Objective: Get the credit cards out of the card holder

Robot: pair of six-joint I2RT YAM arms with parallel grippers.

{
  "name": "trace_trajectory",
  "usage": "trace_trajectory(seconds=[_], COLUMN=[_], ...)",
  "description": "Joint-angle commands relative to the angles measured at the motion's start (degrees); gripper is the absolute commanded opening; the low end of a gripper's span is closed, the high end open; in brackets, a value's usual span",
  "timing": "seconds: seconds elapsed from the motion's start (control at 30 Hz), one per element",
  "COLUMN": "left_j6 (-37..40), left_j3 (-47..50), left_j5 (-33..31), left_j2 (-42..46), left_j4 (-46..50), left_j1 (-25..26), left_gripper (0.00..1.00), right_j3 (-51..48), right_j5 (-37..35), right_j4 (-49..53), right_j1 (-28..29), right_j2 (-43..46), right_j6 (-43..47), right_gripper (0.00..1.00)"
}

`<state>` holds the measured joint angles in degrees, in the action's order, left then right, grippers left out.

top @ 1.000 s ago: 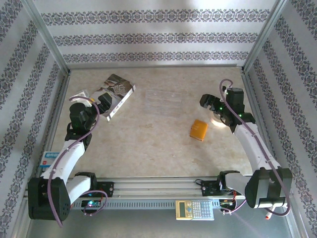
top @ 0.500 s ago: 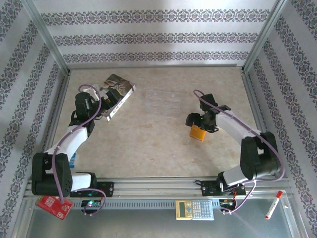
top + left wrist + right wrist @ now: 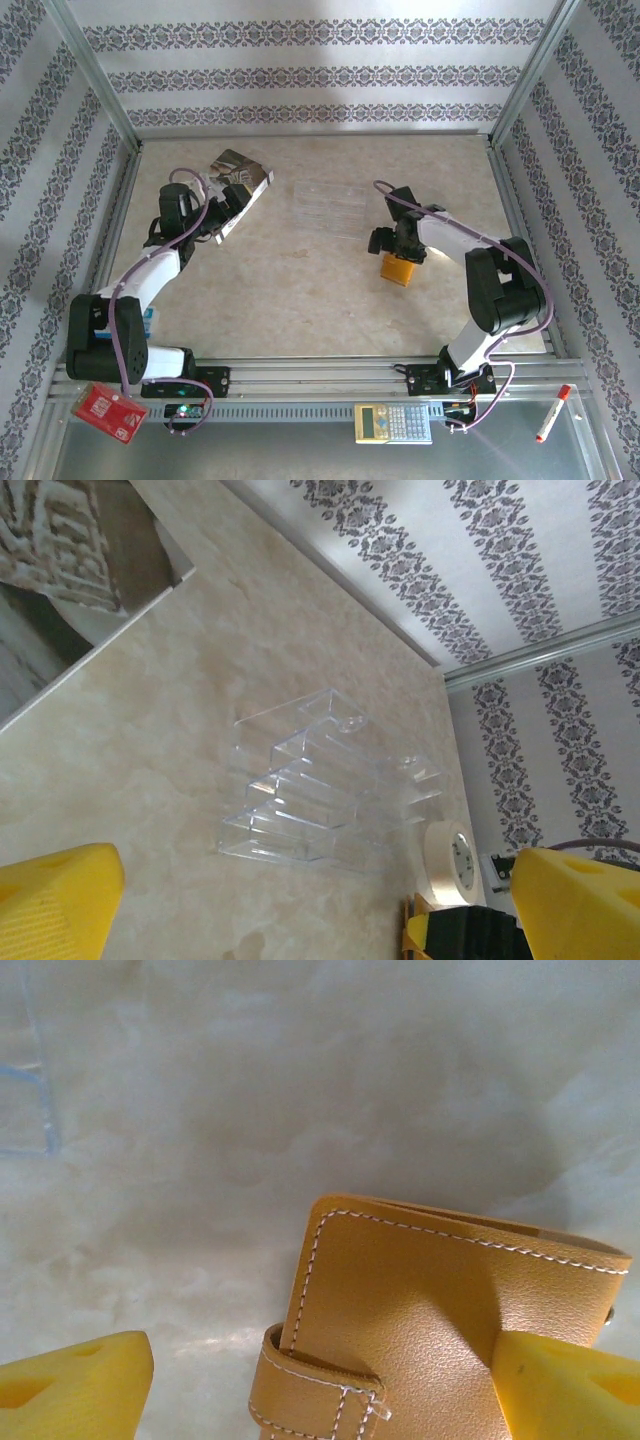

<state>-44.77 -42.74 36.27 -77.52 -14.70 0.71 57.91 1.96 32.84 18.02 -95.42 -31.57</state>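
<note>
Moved in from the right edge over the last second: right gripper [image 3: 395,245], now low over the card holder [image 3: 420,1300], right of table centre. Jaws spread wide, straddling it, nothing clamped. Left gripper [image 3: 315,920] fully open too, near booklet [image 3: 240,175]. Holder shut, strap tab [image 3: 310,1380] fastened, so pin flat and lift tab first. Stitched orange leather, probably soft and slippery on marble-look table [image 3: 300,290].

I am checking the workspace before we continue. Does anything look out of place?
Yes. A red packet, a calculator and a marker lie off the table, on the metal ledge at its near side; the packet sits askew.
</note>
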Motion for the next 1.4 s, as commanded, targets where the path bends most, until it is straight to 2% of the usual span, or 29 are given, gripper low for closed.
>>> trace_trajectory(seconds=[0.0, 0.23, 0.33, 0.5, 0.6, 0.73, 0.83, 1.03, 1.13, 1.3, 1.37], left_j6=[-0.19, 1.37, 0.88, -5.14, -9.29, -15.36, -16.74, -16.0, -16.48, -14.16, -13.09], left_j3=[-2.87, -3.9, -2.51, 1.56, 2.26, 0.05, -2.11, -6.91, -8.27, -10.99, -11.48], left_j5=[2.55, 1.02, -1.07, -1.88, -3.71, -2.5, -0.31, 3.22, 3.1, 4.27, 3.5], left_j2=[-0.78, -1.59, -1.29, -0.87, -2.06, -8.3, -13.33, -21.19, -23.79, -26.85, -26.96], left_j4=[3.71, 12.83, 15.27, 12.79, 10.56, 6.89, 4.86, 3.42, 3.46, 8.28, 10.5], left_j1=[1.5, 7.38, 10.25, 15.95, 21.32, 27.87, 31.25, 33.71, 34.51, 34.87, 35.06], left_gripper=[1.0, 1.0, 1.0, 0.97, 0.93, 0.78, 0.68, 0.58, 0.57, 0.49, 0.49], right_j3=[0.03, 4.35, 5.12, 2.86, -1.57, -7.59, -9.83, -11.71, -11.97, -12.21, -12.42], right_j5=[2.7, 7.4, 10.24, 8.16, 7.13, 10.3, 11.7, 12.85, 12.94, 13.97, 13.31], right_j4=[0.86, -1.34, -3.72, -5.07, -4.64, -4.5, -4.48, -5.91, -8.5, -11.52, -11.59], right_j1=[4.5, 17.43, 19.61, 17.42, 13.94, 9.75, 9.4, 9.95, 11.26, 11.77, 11.73], right_j2=[-1.43, -5.04, -3.62, 5.7, 10.88, 13.1, 13.3, 10.03, 7.77, 4.07, 3.71], right_j6=[-4.05, -8.44, -10.04, -11.1, -11.7, -11.33, -10.85, -10.73, -11.66, -12.61, -12.64], right_gripper=[0.88, 0.88, 0.88, 0.87, 0.83, 0.58, 0.47, 0.32, 0.3, 0.28, 0.28])
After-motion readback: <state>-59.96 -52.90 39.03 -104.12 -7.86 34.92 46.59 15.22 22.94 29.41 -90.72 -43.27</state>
